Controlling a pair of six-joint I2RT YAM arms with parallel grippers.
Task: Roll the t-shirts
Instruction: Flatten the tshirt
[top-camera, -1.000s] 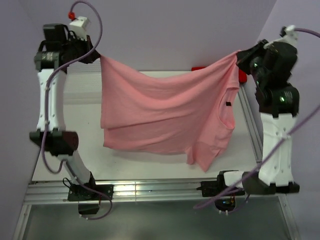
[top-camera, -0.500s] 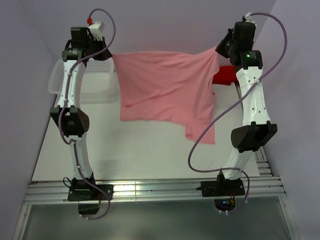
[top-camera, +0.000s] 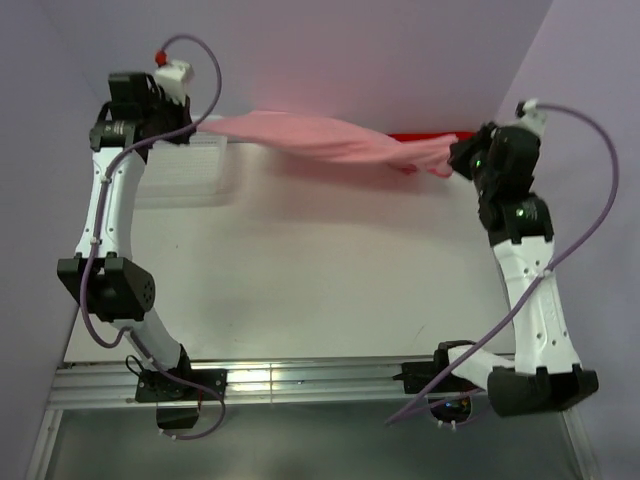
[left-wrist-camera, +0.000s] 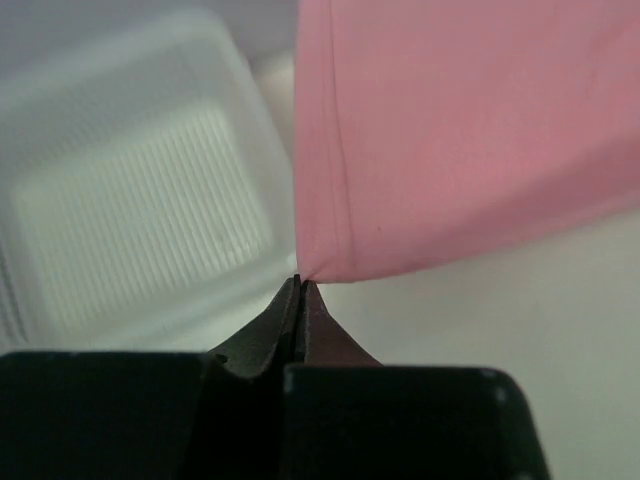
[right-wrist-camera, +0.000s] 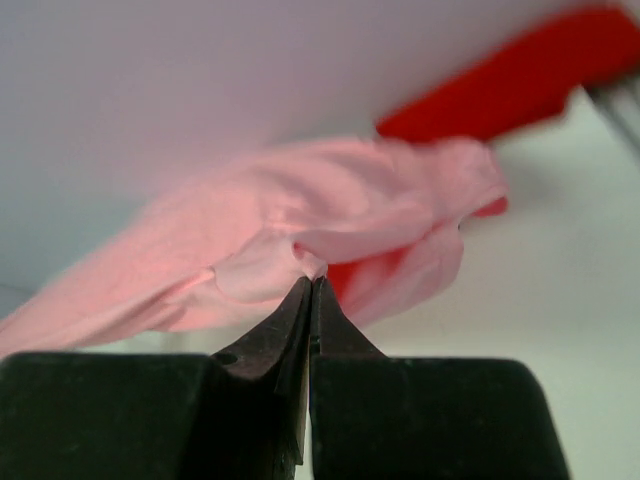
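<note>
A light-pink t-shirt hangs stretched between my two grippers along the far edge of the table, seen edge-on as a narrow band from above. My left gripper is shut on its left corner; in the left wrist view the fabric fans out from the pinched tips. On the right, my right gripper is shut on a bunched fold; the right wrist view shows the cloth gathered at the tips.
A white ribbed plastic basket stands at the far left of the table, under the left gripper. A red object lies at the far right behind the shirt. Purple walls close in the back and sides.
Both arms have swung the shirt from hanging spread over the table to the far edge, where it is now a narrow band seen from above. The grippers stayed shut on it.
</note>
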